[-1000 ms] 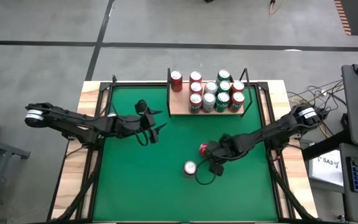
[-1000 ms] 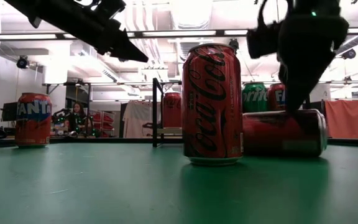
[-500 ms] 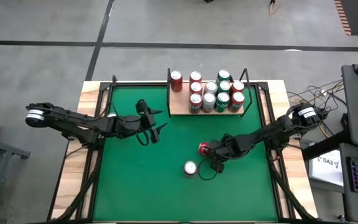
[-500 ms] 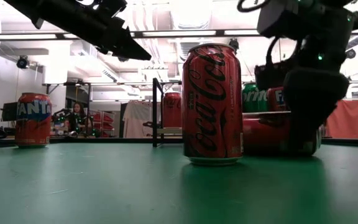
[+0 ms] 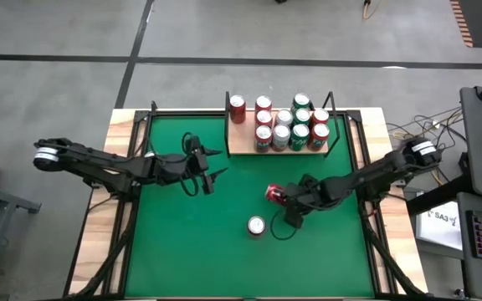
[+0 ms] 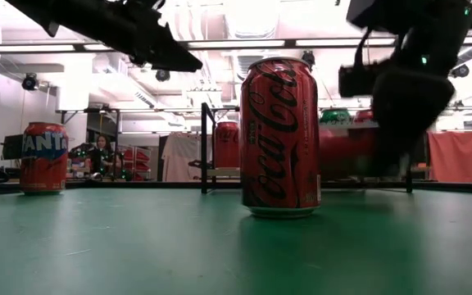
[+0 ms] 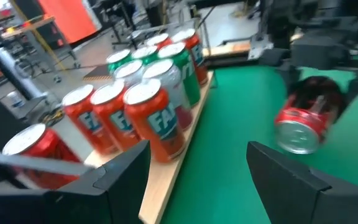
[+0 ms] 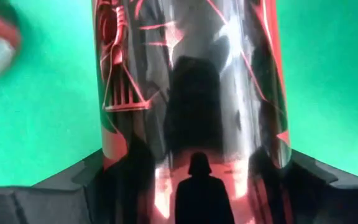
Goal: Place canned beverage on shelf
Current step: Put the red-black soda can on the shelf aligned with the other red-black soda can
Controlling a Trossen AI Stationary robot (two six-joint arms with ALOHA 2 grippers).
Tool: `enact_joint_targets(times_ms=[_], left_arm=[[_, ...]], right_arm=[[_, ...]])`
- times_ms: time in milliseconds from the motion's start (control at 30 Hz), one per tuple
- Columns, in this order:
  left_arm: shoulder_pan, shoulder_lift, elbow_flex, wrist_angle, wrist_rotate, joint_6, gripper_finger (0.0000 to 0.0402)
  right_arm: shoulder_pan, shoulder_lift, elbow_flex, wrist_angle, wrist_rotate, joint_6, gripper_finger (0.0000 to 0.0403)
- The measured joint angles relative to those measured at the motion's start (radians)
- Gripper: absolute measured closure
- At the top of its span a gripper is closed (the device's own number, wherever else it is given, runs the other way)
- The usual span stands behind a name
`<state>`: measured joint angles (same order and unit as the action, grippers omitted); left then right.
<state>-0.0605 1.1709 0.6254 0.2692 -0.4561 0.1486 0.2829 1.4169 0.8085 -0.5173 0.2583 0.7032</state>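
A red can (image 5: 273,194) lies on its side near the middle of the green table, with my right gripper (image 5: 289,203) shut on it. In the low view this can (image 6: 347,152) hangs just above the felt. An upright red cola can (image 5: 256,226) stands nearer the front edge. The shelf (image 5: 239,147), a tan board at the far edge, carries several upright cans (image 5: 291,127). My left gripper (image 5: 208,170) hovers open over the table's left half, pointing at the shelf, with nothing between its fingers (image 7: 120,180). My right gripper pinches the red can's round side wall (image 8: 185,155) between its two fingers (image 8: 67,186). It comes slanting down from the table's right, and the can's length runs forward between the fingers. The can stays on its side, lifted a little off the felt.
The upright cola can (image 6: 281,135) stands close to the held one on its near-left side. A Fanta can (image 6: 43,157) shows far left in the low view. Black uprights (image 5: 330,100) stand at the shelf's ends. Bare green felt lies between the grippers and the shelf.
My right gripper has come down over the lying red can and taken hold of it. The can, which lay on the felt, now hangs a little above it and has shifted slightly toward the far edge.
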Motion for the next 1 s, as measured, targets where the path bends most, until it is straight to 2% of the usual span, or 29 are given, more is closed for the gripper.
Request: enact_joint_targets(times_ms=[233,300,433,567,733,867,1000], left_arm=[[-0.002,-0.044,0.0,0.072,0.166,0.057,0.0151],[-0.002,-0.046,0.0,0.114,0.214,0.075,0.0151],[-0.002,-0.047,0.0,0.197,0.284,0.103,0.0151],[-0.002,-0.047,0.0,0.28,0.375,0.108,0.0151],[-0.002,-0.044,0.0,0.392,0.521,0.097,0.0151],[-0.002,-0.029,0.0,0.482,0.632,0.069,0.0151],[-0.002,-0.023,0.0,0.534,0.691,0.06,0.0151]], right_arm=[[-0.001,-0.192,0.0,0.084,0.217,-0.141,0.0109],[-0.002,-0.239,-0.002,0.177,0.256,-0.237,0.0109],[-0.002,-0.299,-0.016,0.439,0.254,-0.49,0.0109],[-0.014,-0.305,-0.028,0.691,0.135,-0.712,0.0109],[-0.042,-0.262,-0.028,0.932,-0.038,-0.898,0.0109],[-0.068,-0.2,-0.029,1.111,-0.204,-0.972,0.0109],[-0.101,-0.134,-0.029,1.227,-0.37,-0.971,0.0109]])
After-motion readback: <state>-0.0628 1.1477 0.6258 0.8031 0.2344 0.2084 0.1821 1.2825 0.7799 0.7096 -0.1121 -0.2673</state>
